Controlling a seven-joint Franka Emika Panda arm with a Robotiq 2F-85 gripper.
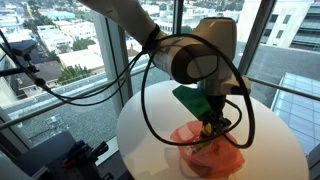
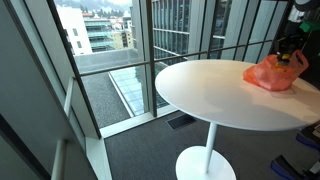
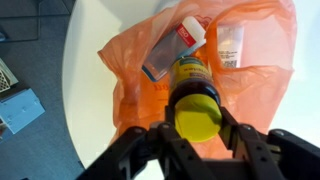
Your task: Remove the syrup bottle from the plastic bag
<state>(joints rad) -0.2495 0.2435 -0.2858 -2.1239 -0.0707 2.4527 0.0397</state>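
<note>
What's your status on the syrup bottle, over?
Gripper shut on syrup bottle at its capped end. Bottle upright in the open orange plastic bag, not yet clear of it. Two packets in the bag past its far end, none across it.

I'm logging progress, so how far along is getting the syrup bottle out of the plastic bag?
Done: the gripper is at the orange plastic bag on the table. In hand: its fingers straddle the syrup bottle at its yellow cap; whether they grip is unclear. Left: lifting the bottle clear; it sits inside the bag.
</note>
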